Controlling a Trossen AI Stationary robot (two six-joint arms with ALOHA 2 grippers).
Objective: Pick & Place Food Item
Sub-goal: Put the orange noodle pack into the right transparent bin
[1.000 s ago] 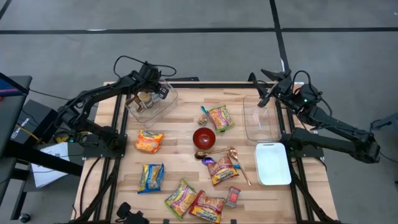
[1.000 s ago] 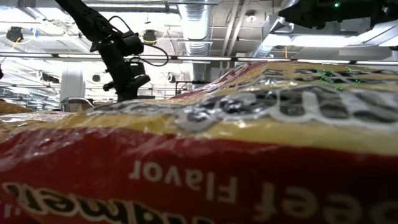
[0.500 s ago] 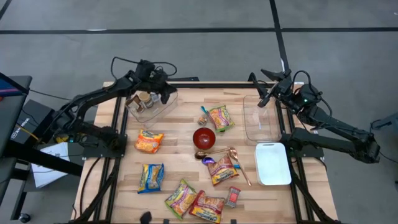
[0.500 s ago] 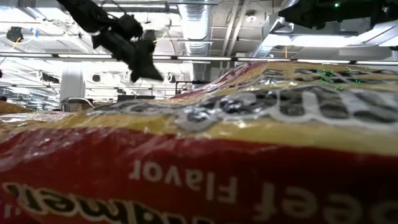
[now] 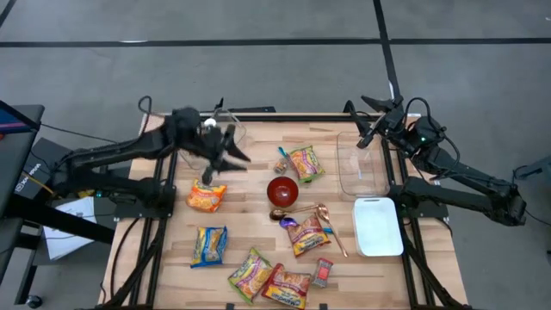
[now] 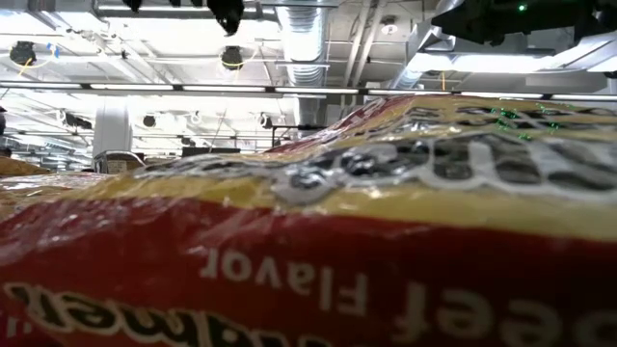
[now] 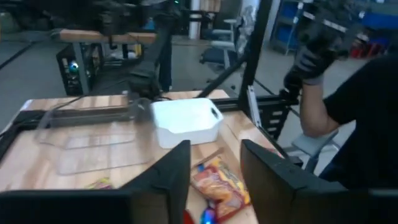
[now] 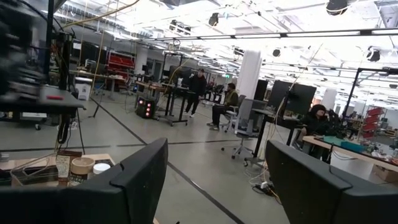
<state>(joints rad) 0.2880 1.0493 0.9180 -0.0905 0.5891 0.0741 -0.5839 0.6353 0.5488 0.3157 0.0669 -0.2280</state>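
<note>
Several food packets lie flat on the wooden table: an orange one [image 5: 207,196], a blue-yellow one [image 5: 210,245], green ones [image 5: 306,162] [image 5: 250,275] and red ones [image 5: 307,234] [image 5: 288,288]. My left gripper [image 5: 231,155] [image 7: 214,174] is open and empty, up in the air between the left clear container [image 5: 215,138] and the red bowl [image 5: 282,191]. My right gripper [image 5: 366,129] [image 8: 214,180] is open and empty above the far end of the right clear container [image 5: 362,164]. A red-yellow packet [image 6: 308,241] fills the low view.
A white tray [image 5: 377,226] sits at the right, below the right clear container. A metal spoon [image 5: 331,226] and a small red packet [image 5: 322,272] lie near the middle. The left wrist view shows a person with a gloved hand [image 7: 311,59] beyond the table's right side.
My left gripper has left the left clear container, risen, and swung toward the table's middle and near side, turning as it went. The jars stay in the container. My right arm has kept still.
</note>
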